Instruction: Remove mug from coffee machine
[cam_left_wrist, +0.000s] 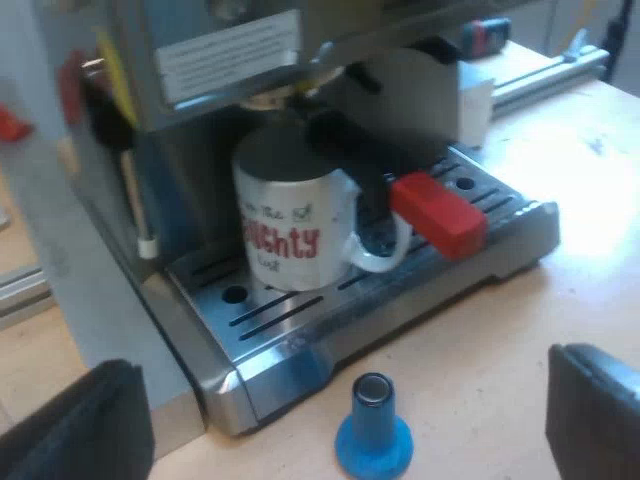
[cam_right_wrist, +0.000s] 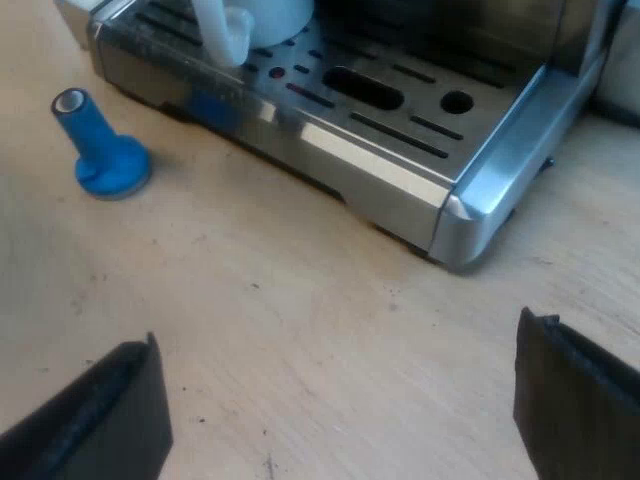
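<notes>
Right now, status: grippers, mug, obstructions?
Left gripper, right gripper open, empty. Mug on drip tray. Red-ended holder handle close beside it; blue tamper on table by tray.

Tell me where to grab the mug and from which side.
Grip the mug low on its body, from the drip tray's open front. It stands upright under the holder, and its loop handle sits close by the holder's red end, so that side looks crowded.

A pale wooden table (cam_right_wrist: 300, 330) shows streaked grain dotted with small dark specks. Strong light washes one stretch of the wood nearly white. A silvery metal rail (cam_left_wrist: 548, 72) lies along one edge.
</notes>
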